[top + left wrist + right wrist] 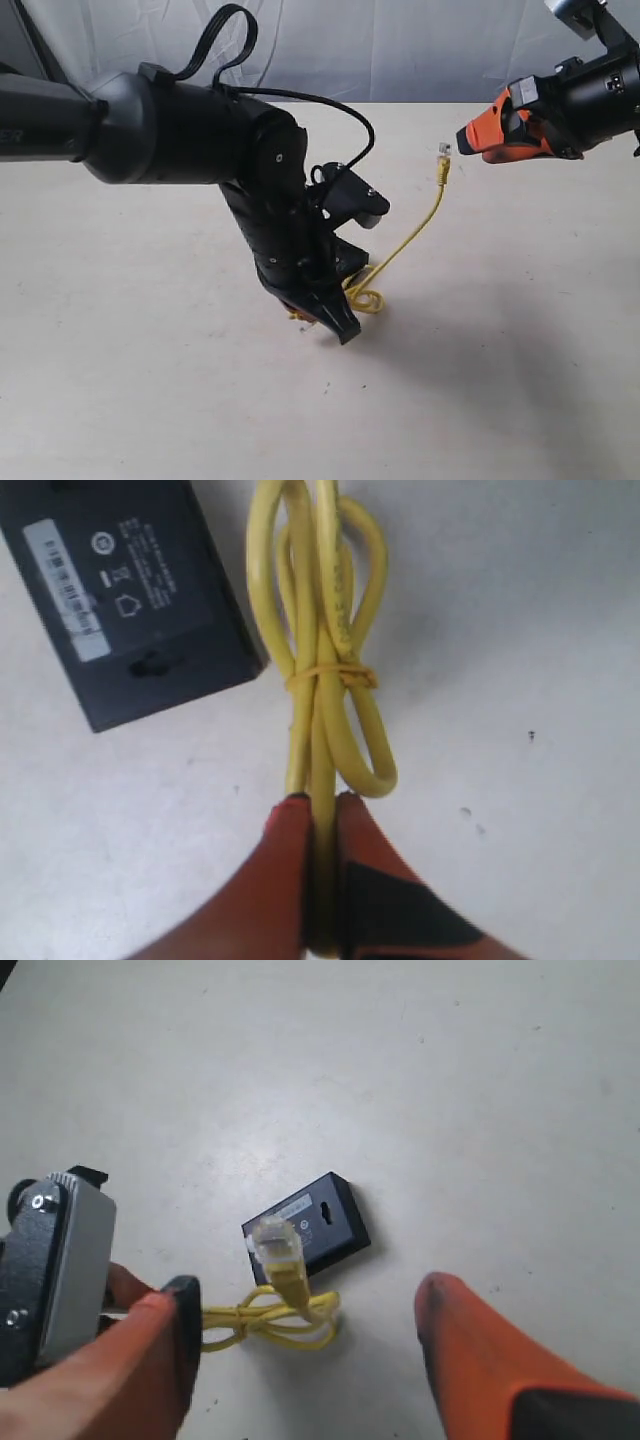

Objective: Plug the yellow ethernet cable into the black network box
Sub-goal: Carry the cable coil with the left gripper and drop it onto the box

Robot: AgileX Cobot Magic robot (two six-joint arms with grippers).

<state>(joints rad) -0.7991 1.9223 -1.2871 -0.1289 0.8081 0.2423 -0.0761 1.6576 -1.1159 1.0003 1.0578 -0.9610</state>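
**Cable.** The cable (pixel 330 600) is a thin, bright-yellow cord. Part of it is folded into long loops, bound at mid-length by a thin yellow tie (pixel 331 675). The free end carries a clear plastic plug (pixel 276 1240). Faint print runs along the jacket; it cannot be read.

**Box.** The box (pixel 150 610) is flat, matte black and rectangular, and lies flat on the pale table (pixel 520 350). Its top face bears a white label (pixel 66 590) with barcode-like print, a circular mark, a house-shaped mark and lines of small white text, all too small to read. A small oblong recess sits near one edge.

**Positions.**
- The left gripper (pixel 320 815) points down at the table, its orange fingers pressed together on the cable at one end of the bundle.
- The bundle is held above the table just beside the box.
- From the bundle, a single strand rises steeply to the plug, which stands in the air.
- The right gripper (pixel 308 1288) is raised above the table with its fingers wide apart. The plug is just in front of its tips and touches neither finger.
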